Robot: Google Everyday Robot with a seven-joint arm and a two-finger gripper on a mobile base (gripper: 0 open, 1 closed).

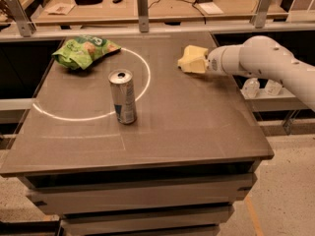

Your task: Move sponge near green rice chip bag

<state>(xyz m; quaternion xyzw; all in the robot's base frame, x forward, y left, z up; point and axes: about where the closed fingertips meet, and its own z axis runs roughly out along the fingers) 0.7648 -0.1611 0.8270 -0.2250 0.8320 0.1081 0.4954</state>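
Reaching over the table's (197, 122) far right, the hand (202, 66) touches the sponge (188, 59)
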